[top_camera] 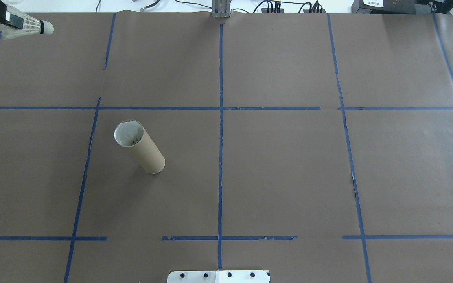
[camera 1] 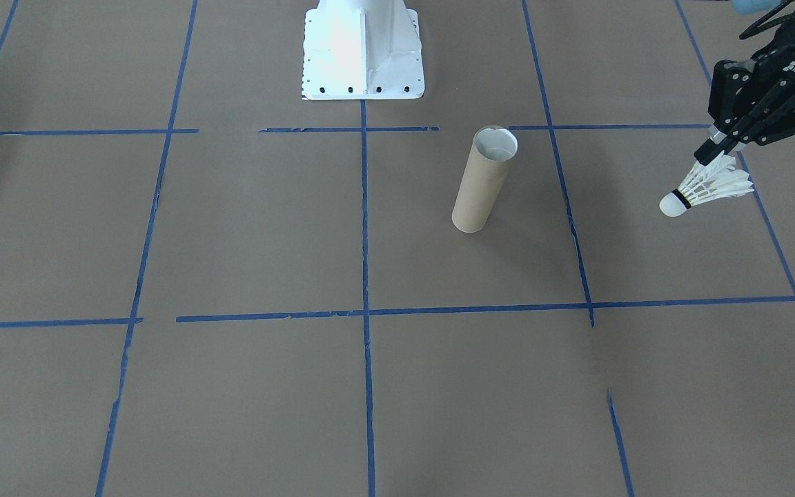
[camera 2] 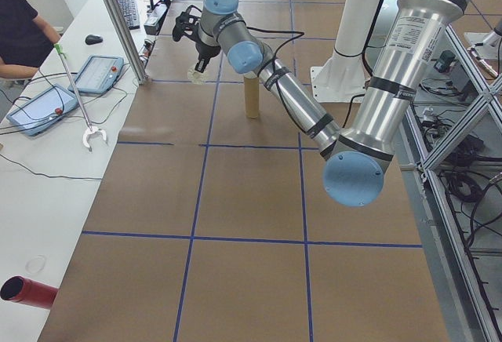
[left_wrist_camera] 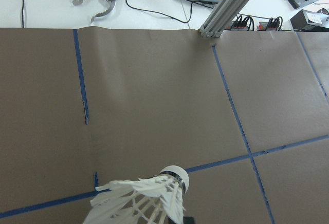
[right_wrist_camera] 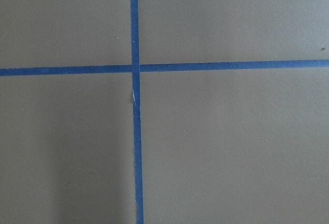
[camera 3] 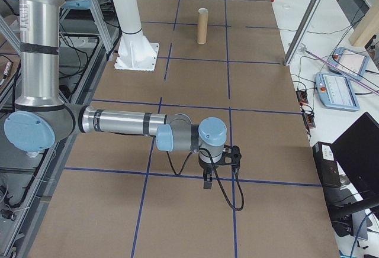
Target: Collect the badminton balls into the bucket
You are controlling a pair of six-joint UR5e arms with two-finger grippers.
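Gripping the shuttlecock by its feathers above the brown surface, the left pincer hangs well apart from the upright cardboard tube, while the right pincer hangs empty over the table.

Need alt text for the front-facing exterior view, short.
At the right edge, the left gripper holds a white shuttlecock by its feathers above the brown table, cork tip pointing down and left. A brown cardboard tube stands upright, open-topped, near the middle, apart from the shuttlecock, with a white metal base behind it.
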